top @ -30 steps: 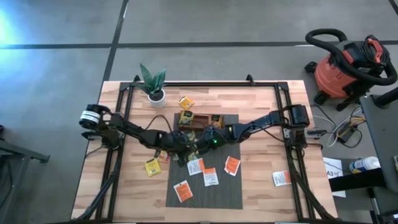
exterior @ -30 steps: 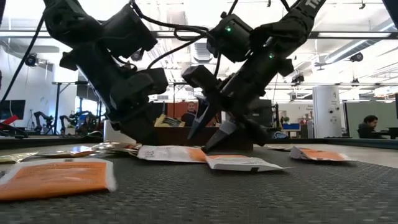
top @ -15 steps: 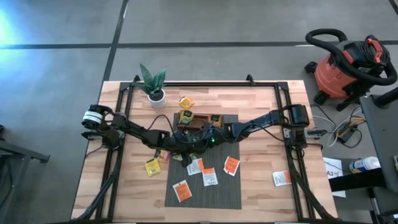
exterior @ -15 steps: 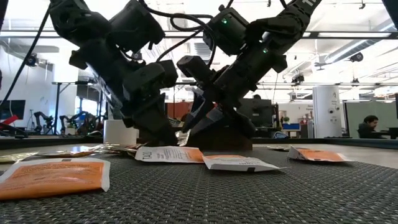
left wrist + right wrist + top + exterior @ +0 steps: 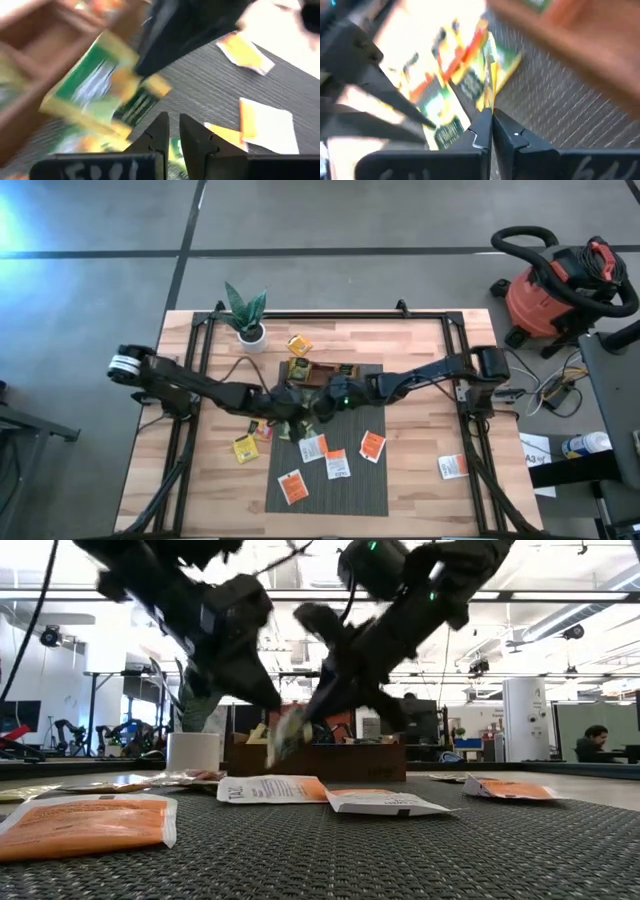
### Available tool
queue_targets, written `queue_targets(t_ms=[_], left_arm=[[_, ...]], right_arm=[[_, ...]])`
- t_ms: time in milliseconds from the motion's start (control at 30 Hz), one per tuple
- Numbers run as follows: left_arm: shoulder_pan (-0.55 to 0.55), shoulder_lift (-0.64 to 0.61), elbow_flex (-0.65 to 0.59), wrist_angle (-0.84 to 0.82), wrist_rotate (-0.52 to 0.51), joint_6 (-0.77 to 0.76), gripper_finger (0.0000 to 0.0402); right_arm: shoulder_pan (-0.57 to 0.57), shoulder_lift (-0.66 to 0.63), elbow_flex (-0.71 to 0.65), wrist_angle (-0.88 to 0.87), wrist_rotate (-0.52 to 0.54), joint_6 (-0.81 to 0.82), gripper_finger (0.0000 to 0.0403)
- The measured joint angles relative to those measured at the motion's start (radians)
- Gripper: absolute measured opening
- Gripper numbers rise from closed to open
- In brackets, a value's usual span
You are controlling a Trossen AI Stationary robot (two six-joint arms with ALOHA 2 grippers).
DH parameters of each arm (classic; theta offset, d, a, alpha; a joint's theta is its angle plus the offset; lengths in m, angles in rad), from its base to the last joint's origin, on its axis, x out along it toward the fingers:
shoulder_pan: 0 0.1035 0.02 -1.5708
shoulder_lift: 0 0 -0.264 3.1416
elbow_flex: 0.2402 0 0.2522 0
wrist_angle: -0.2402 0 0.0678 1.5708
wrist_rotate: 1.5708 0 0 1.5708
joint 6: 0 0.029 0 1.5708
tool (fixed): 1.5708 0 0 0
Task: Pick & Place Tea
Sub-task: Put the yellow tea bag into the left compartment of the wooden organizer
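Observation:
Both grippers meet over the far left of the grey mat (image 5: 350,498), in front of the brown wooden tray (image 5: 322,372). My right gripper (image 5: 491,122) is shut on a green-and-yellow tea sachet (image 5: 490,75). The low view shows that sachet (image 5: 285,737) hanging clear of the mat. My left gripper (image 5: 172,132) stands close beside it, fingers nearly together but empty. White-and-orange tea sachets (image 5: 313,447), (image 5: 337,464), (image 5: 372,445) lie flat on the mat. My left gripper has nothing between its two fingers, which slant down from the table's left. My right gripper pinches one edge of the green-and-yellow sachet (image 5: 490,102) between its two fingers, slanting down from the table's right. The sachet stands edge-on beyond the fingertips, lifted clear of the mat.
More sachets lie on the wood: a yellow one (image 5: 244,448) left of the mat, a white-and-orange one (image 5: 452,466) at the right, and one (image 5: 298,345) behind the tray. A potted plant (image 5: 245,315) stands at the far left. A person sits in the room beyond (image 5: 597,743).
My right gripper has shut on a green-and-yellow sachet and gone up with it, so the sachet now hangs clear of the mat. My left gripper has also risen and tipped, staying close beside the right one.

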Motion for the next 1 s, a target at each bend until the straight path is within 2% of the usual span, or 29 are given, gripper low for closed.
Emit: queue_targets(t_ms=[100, 200, 267, 367, 600, 700, 767, 867, 1000], left_arm=[[-0.031, -0.101, -0.001, -0.066, -0.151, -0.084, 0.0039], [-0.065, -0.191, -0.025, -0.066, -0.279, -0.206, 0.0039], [-0.074, -0.244, -0.065, -0.022, -0.333, -0.286, 0.0039], [-0.077, -0.326, -0.164, 0.157, -0.396, -0.361, 0.0039], [-0.042, -0.42, -0.45, 0.813, -0.426, -0.483, 0.004], [-0.024, -0.405, -0.503, 1.009, -0.426, -0.503, 0.004], [-0.015, -0.386, -0.506, 1.081, -0.429, -0.505, 0.004], [-0.011, -0.357, -0.47, 1.072, -0.427, -0.492, 0.0042], [-0.01, -0.297, -0.387, 1.072, -0.422, -0.4, 0.0071]], right_arm=[[0.0, -0.06, -0.006, 0.009, 0.087, 0.026, 0.0008], [0.0, -0.125, -0.007, 0.035, 0.184, 0.033, 0.0008], [0.0, -0.172, -0.007, 0.077, 0.24, 0.02, 0.0008], [0.001, -0.228, -0.009, 0.148, 0.317, -0.01, 0.0008], [-0.008, -0.283, -0.009, 0.287, 0.338, -0.057, 0.0008], [-0.007, -0.283, -0.009, 0.329, 0.335, -0.043, 0.0008], [-0.007, -0.283, -0.009, 0.344, 0.334, -0.03, 0.0008], [-0.007, -0.275, -0.009, 0.376, 0.333, -0.02, 0.0008], [-0.007, -0.264, -0.005, 0.392, 0.334, 0.0, 0.0008]])
